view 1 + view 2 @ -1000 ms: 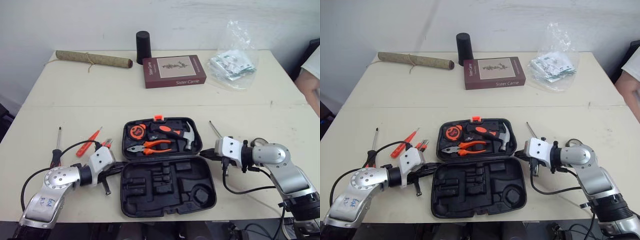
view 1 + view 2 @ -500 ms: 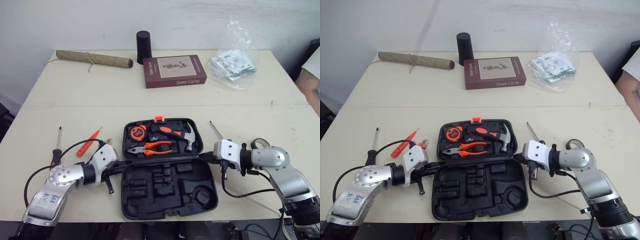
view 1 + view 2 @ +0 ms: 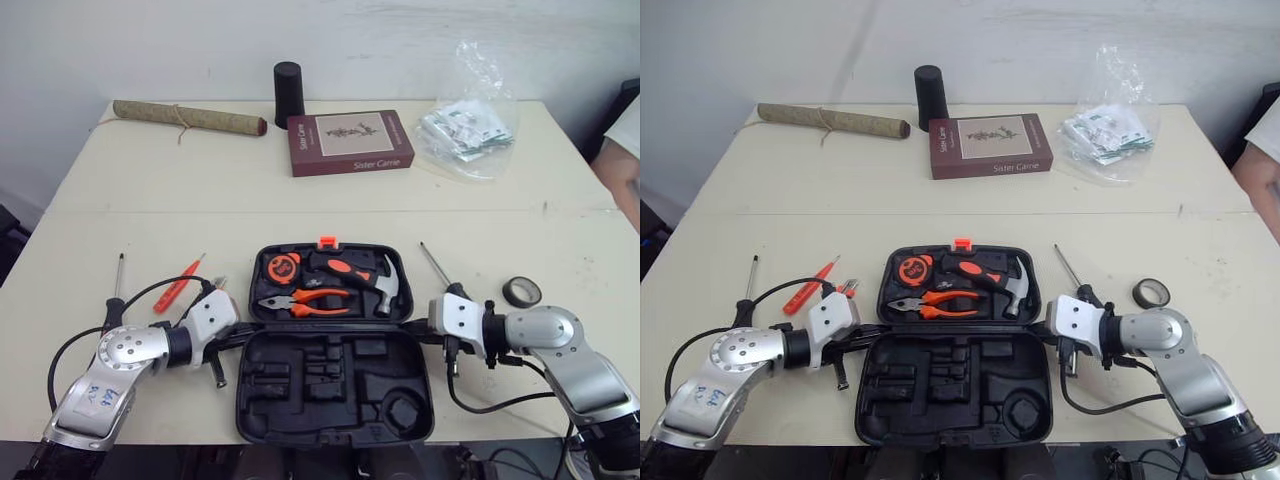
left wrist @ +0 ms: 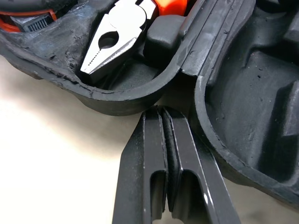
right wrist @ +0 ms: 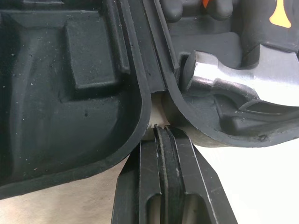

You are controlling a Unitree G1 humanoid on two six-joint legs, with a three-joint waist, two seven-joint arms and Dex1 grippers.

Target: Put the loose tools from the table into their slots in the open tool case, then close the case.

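On the tabletop, the open tool case is flanked at its hinge by left gripper and right gripper, fingers clenched empty; an orange screwdriver is seen alongside.

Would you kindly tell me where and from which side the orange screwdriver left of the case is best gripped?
Probably on its thicker orange handle, from straight above, with the left pincer closing across its width. The orange screwdriver lies flat and slanted on the table, thin tip pointing away, so nothing fits beneath it and the handle gives the broadest hold.
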